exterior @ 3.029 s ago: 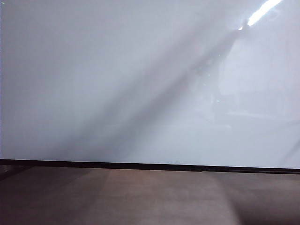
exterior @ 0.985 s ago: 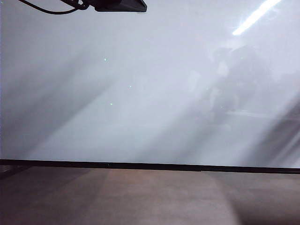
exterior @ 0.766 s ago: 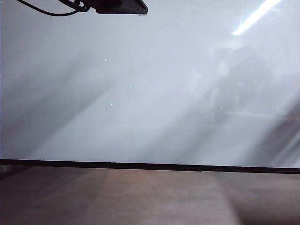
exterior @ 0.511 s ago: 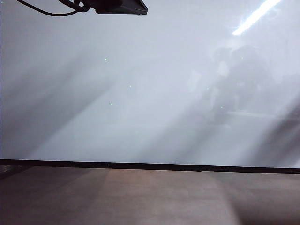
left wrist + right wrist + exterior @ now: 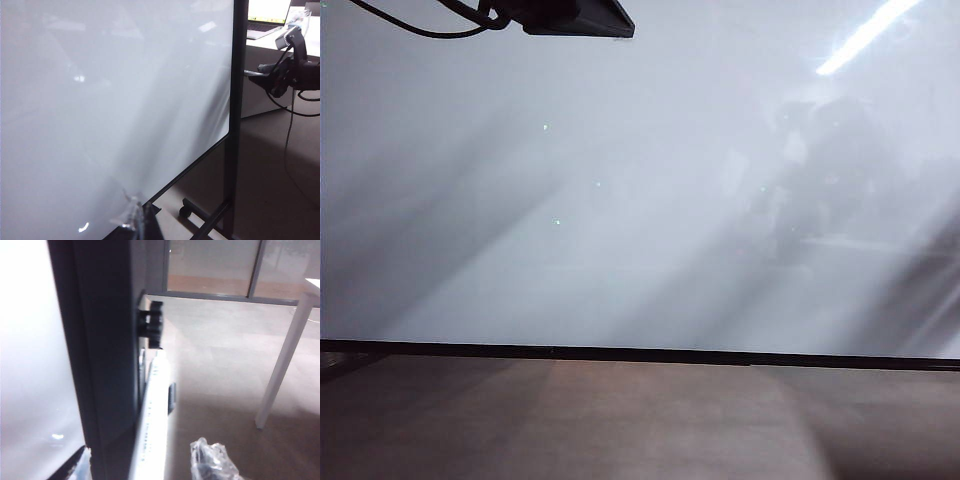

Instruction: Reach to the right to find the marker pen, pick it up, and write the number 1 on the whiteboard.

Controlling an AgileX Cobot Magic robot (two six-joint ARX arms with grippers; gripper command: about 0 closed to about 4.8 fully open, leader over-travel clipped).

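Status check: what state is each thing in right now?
whiteboard: upright, blank, no stroke written.
marker pen: beside the whiteboard's edge, between the right gripper's fingers; grip unclear.
right gripper: around the marker pen, closure unclear.
left gripper: well above the whiteboard's lower edge, nothing visibly held; fully closed.

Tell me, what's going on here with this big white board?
A two-armed robot is meant to write a 1 on the whiteboard, which shows no marks. The right gripper is out past the board's black side frame, with the marker pen between its fingers; whether it grips the pen firmly cannot be told. The left gripper hovers in front of the board, well above its bottom edge.
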